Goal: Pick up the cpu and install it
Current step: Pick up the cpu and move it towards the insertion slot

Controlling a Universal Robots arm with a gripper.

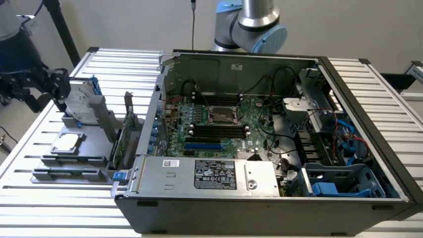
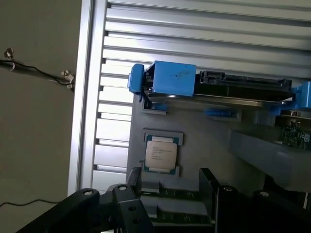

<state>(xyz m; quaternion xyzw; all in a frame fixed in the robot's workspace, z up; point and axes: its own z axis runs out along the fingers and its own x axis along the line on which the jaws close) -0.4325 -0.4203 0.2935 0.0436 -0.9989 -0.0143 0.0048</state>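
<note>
One small flat square silver cpu (image 2: 161, 153) lies untouched on grey holder (image 2: 209, 145). Black pincer (image 2: 170, 194) apart, near it. Crooked grab might drop it.

An open computer case (image 1: 264, 210) lies on a slatted aluminium table (image 1: 33, 198). Its green motherboard (image 1: 254, 111) is exposed, and a grey power supply (image 1: 205, 174) runs along its near wall. At the exterior view's left, just beside the case, a grey holder (image 2: 204, 141) carries a blue-framed hard drive (image 2: 172, 80) at its far end and green memory sticks (image 1: 66, 172) at its near end.
</note>
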